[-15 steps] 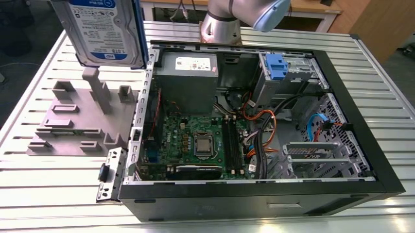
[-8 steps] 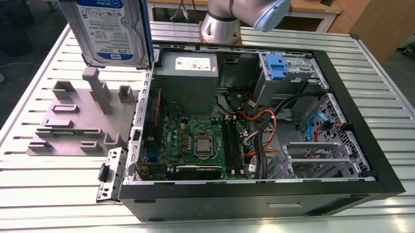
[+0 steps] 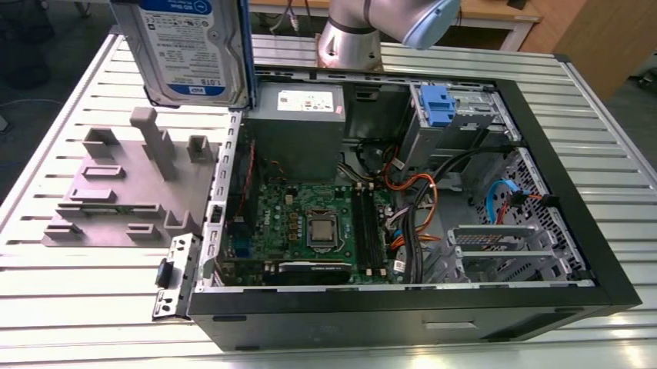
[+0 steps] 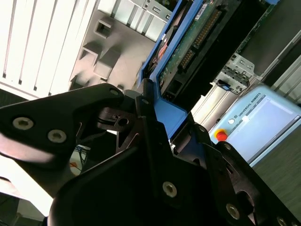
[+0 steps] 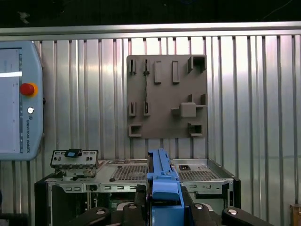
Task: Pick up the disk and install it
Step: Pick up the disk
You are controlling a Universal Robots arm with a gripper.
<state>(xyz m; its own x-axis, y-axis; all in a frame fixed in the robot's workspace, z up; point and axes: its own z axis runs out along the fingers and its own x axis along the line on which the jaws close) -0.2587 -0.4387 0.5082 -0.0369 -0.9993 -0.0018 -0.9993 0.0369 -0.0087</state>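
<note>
Pincer (image 4: 169, 123) of black metal clamps the flat silver blue-bracketed disk (image 3: 190, 46); we see it upright above the ribbed metal worktop (image 3: 595, 154).

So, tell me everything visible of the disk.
The disk is a flat silver drive with a white-and-blue label, framed by a blue plastic bracket. It is held in the air, roughly upright. The end effector clamps its bracket; a green circuit board shows on its back in the second wrist view.
</note>
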